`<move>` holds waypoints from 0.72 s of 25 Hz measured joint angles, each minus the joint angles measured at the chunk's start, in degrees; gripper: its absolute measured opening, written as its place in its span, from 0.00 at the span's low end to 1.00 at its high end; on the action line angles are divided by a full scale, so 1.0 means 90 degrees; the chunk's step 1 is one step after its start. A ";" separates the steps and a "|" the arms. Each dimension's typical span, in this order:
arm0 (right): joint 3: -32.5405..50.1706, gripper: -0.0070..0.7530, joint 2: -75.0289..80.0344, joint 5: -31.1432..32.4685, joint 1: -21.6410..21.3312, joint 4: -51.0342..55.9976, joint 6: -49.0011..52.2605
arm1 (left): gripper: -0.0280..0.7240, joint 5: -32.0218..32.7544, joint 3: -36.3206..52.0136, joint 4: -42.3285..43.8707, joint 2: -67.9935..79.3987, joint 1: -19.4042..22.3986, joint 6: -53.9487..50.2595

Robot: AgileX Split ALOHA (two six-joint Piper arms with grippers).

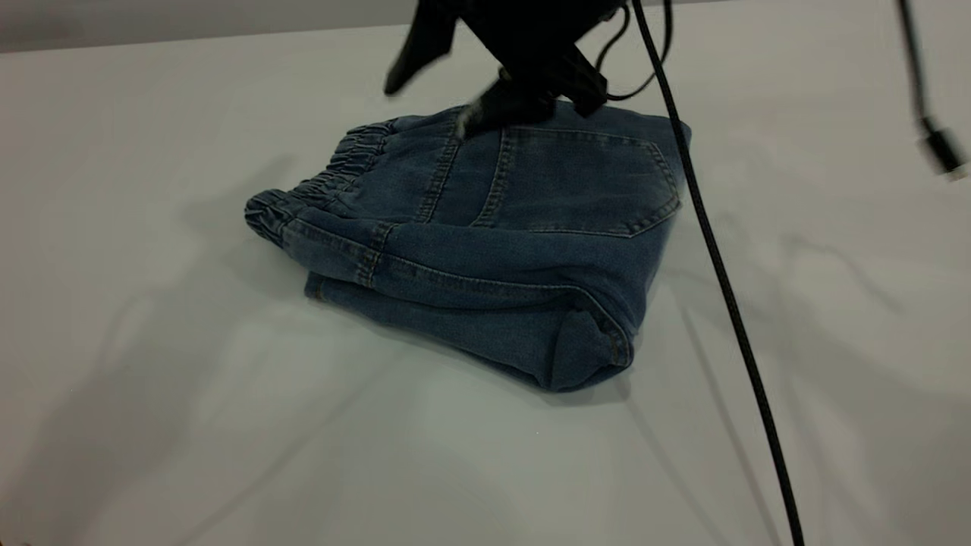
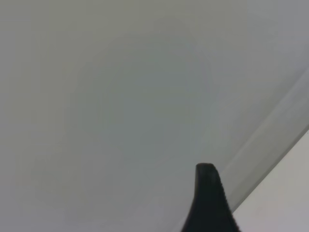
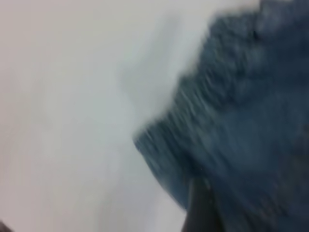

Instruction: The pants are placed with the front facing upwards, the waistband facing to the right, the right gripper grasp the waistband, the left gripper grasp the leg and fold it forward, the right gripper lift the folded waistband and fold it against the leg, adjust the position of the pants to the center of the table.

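Nearest the camera, bare table is crossed by a black cable hanging past the right side of the pants. Folded into a compact bundle, the pants are laid near the table's middle, with the long axis running left to right. The waistband is turned to the pants' left end, and a patch pocket is shown on top. A gripper, taken to be the right gripper, is held above the pants' far edge; whether its fingers are spread or closed cannot be told. Of the left gripper, one fingertip is seen against the grey backdrop beyond the table's edge, with the finger gap hidden.
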 joint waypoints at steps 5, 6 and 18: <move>-0.0053 0.56 0.0006 -0.0002 0.0060 -0.2318 0.1898 | 0.62 0.0000 0.0000 0.0000 0.0000 0.0000 0.0000; -0.0053 0.56 0.0006 -0.0030 0.0060 -0.2672 0.2270 | 0.62 -0.0004 0.0000 0.0000 0.0000 0.0000 0.0000; -0.1326 0.55 0.0028 0.1806 0.0084 -0.5655 0.4021 | 0.62 -0.0011 0.0000 0.0000 0.0000 0.0000 0.0000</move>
